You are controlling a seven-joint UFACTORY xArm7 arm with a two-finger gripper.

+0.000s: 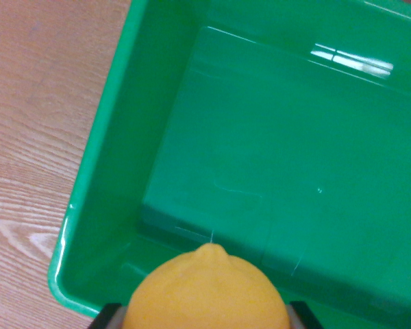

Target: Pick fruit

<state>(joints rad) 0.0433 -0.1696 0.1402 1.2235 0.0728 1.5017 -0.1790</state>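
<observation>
Above green bin (96, 137), nippled yellow lemon (205, 291).

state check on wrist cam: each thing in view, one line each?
lemon: held between the fingers, tip pointing up in the picture, above the bin's near edge.
gripper: shut on the lemon; only the dark fingers show at the bottom edge.
green bin: upright, open, nothing inside.
wooden table: bare where visible.

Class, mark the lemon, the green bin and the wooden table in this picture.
lemon (205, 291): wrist view, its yellow peel below the tip.
green bin (106, 123): wrist view, its left rim.
wooden table (34, 116): wrist view, bare wood left of the bin.
</observation>
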